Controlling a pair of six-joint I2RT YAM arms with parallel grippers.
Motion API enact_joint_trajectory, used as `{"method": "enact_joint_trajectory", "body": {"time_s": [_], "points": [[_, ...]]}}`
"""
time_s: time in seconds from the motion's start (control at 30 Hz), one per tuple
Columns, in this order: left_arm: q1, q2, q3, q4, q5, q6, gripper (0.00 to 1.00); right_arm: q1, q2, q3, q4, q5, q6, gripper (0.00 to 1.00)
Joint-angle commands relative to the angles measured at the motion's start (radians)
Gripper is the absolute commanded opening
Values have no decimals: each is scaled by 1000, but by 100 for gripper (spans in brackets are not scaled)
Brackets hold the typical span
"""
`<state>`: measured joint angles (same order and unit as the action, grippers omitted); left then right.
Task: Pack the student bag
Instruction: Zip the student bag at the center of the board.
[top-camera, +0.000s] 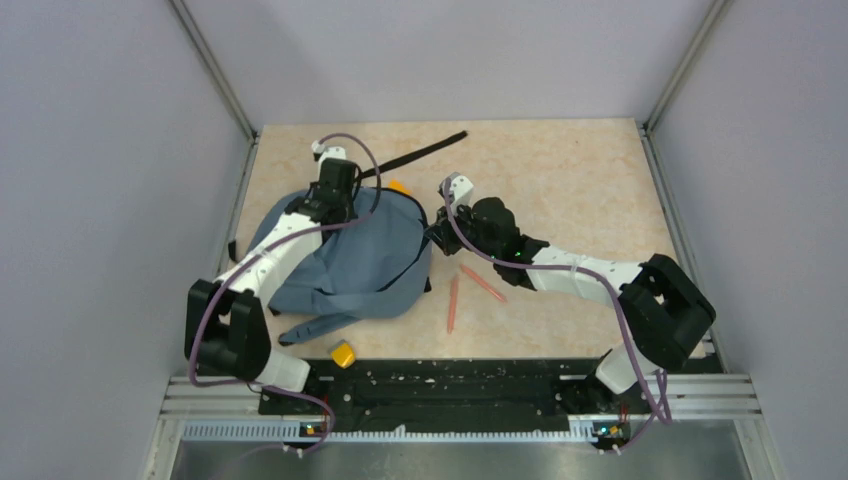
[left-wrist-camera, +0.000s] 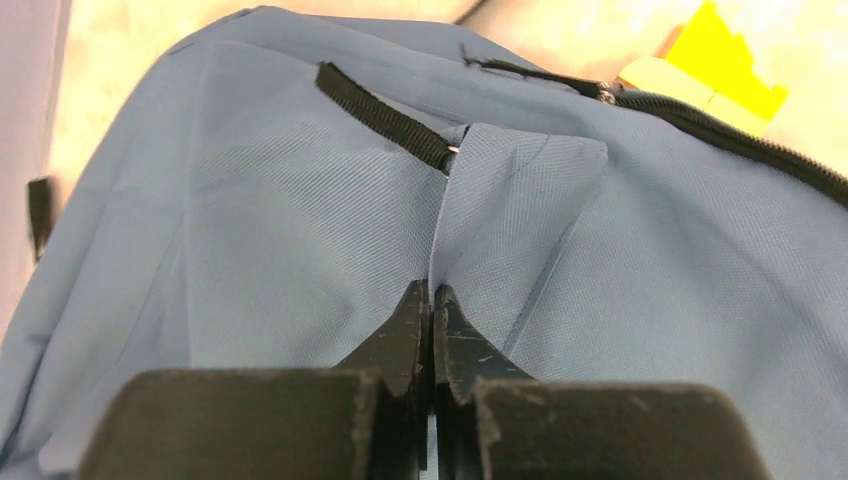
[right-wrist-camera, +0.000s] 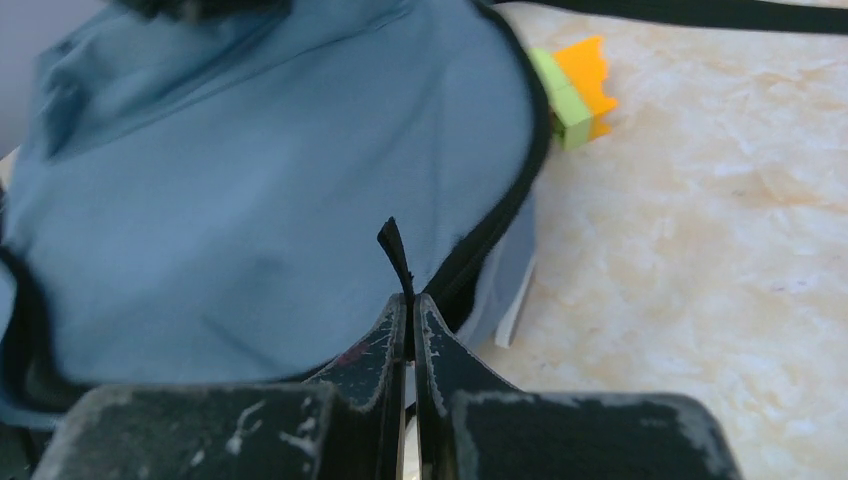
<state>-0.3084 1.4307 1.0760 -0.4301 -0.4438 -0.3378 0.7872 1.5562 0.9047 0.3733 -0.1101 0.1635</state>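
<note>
The slate-blue student bag (top-camera: 345, 258) lies flat on the left half of the table. My left gripper (top-camera: 343, 212) rests on its top panel and is shut on a pinched fold of the blue fabric (left-wrist-camera: 432, 292). A black webbing loop (left-wrist-camera: 385, 115) lies just beyond that fold. At the bag's right edge, my right gripper (top-camera: 437, 236) is shut on the black zipper pull (right-wrist-camera: 395, 250), its tips (right-wrist-camera: 410, 300) beside the black zipper trim (right-wrist-camera: 500, 215). What is inside the bag is hidden.
An orange and green block (top-camera: 399, 186) lies against the bag's far edge (right-wrist-camera: 575, 85). Two orange pencils (top-camera: 481, 283) (top-camera: 452, 303) lie right of the bag. A yellow block (top-camera: 343, 353) sits near the front rail. A black strap (top-camera: 420, 155) trails toward the back.
</note>
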Motion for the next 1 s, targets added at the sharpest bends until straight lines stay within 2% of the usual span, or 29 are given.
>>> {"method": "enact_joint_trajectory", "body": {"time_s": [0.0, 0.17, 0.3, 0.33, 0.4, 0.43, 0.47, 0.53, 0.73, 0.9, 0.93, 0.97], "points": [[22, 94, 168, 245, 8, 211, 0, 69, -74, -27, 109, -35, 72, 0], [23, 206, 281, 298, 25, 360, 0, 119, -11, -18, 148, -85, 143, 0], [21, 232, 339, 297, 81, 377, 2, 138, 6, -11, 161, -87, 175, 0], [19, 222, 344, 291, 98, 368, 9, 139, 1, -15, 163, -78, 180, 0], [10, 184, 331, 276, 117, 346, 37, 140, -15, -19, 158, -46, 177, 0], [4, 157, 315, 266, 119, 343, 46, 138, -25, -21, 149, -28, 168, 0], [-4, 119, 292, 256, 115, 304, 52, 138, -35, -23, 143, -9, 160, 0], [-30, 18, 223, 233, 90, 238, 55, 139, -51, -30, 134, 30, 145, 0], [-64, -271, -51, 78, 4, -104, 56, 138, -74, -41, 121, 106, 108, 0], [-63, -459, -225, -67, -5, -277, 58, 138, -74, -43, 118, 136, 90, 0], [-63, -491, -251, -85, 0, -301, 67, 138, -74, -45, 120, 139, 89, 0], [-64, -522, -272, -102, 6, -320, 72, 138, -74, -46, 121, 143, 89, 0]]}}
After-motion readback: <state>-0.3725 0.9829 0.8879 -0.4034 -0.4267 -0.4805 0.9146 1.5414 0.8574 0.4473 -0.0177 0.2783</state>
